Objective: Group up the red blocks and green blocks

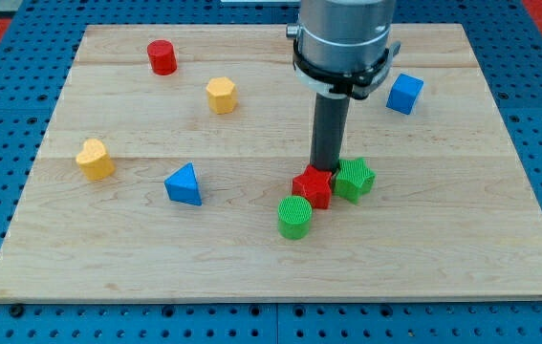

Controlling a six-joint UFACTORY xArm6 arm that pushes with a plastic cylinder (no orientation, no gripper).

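My tip stands at the top edge of a red star-shaped block right of the board's middle, touching or almost touching it. A green star-shaped block sits against the red one on its right. A green cylinder sits just below and left of the red star block, close to it. A second red block, a cylinder, stands alone near the view's top left, far from my tip.
A yellow hexagonal block lies at upper middle left, a yellow heart-like block at the left, a blue triangle left of centre, and a blue cube at upper right. All rest on the wooden board.
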